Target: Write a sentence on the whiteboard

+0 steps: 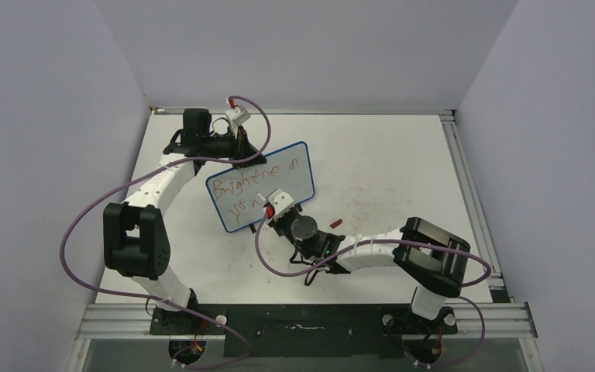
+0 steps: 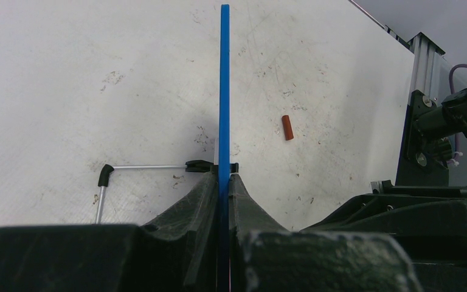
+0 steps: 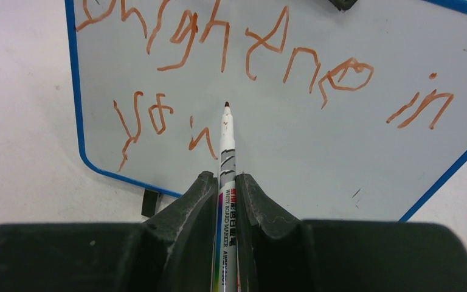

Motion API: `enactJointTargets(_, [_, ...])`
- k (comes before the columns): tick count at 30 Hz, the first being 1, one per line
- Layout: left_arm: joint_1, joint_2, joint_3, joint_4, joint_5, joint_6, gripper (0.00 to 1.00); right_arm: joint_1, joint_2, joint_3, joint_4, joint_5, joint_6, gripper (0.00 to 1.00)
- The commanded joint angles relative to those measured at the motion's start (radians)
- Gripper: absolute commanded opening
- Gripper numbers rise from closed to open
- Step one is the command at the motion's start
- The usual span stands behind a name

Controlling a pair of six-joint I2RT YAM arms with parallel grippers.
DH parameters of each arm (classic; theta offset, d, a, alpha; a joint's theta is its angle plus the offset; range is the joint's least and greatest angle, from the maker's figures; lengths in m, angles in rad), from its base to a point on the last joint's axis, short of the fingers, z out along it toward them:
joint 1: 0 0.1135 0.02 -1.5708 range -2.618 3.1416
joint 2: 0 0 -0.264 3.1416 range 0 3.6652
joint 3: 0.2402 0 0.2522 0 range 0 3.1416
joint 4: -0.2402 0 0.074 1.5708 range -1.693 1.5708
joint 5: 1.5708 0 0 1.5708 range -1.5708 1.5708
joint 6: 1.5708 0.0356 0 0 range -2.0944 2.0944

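While left fingers (image 2: pixel 188 207) clamp whiteboard (image 1: pixel 298 182), right arm (image 1: pixel 372 249) bent, marker (image 3: pixel 226 140) gripped.

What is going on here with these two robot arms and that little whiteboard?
The left fingers are clamped on the blue frame of the whiteboard. The right fingers grip a marker, its tip pointed at the board. The sentence is partly written in red: one line across the top and a few letters of a second line, right where the tip is. A small red cap lies on the table nearby.
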Motion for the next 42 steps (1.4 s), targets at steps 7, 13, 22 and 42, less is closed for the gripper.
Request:
enactJointTargets(7, [-0.016, 0.004, -0.040, -0.146, 0.001, 0.006, 0.00, -0.016, 0.047, 0.057, 0.040, -0.026, 0.005, 0.05])
enactJointTargets(13, [-0.016, 0.004, -0.039, -0.147, 0.001, 0.006, 0.00, -0.023, 0.065, 0.064, 0.022, 0.004, 0.019, 0.05])
enactJointTargets(22, [-0.015, 0.003, -0.040, -0.146, 0.001, 0.006, 0.00, -0.037, 0.035, 0.017, 0.015, 0.056, 0.045, 0.05])
enactJointTargets(42, [-0.016, 0.003, -0.040, -0.147, 0.001, 0.006, 0.00, -0.013, 0.076, -0.009, -0.028, 0.031, 0.065, 0.05])
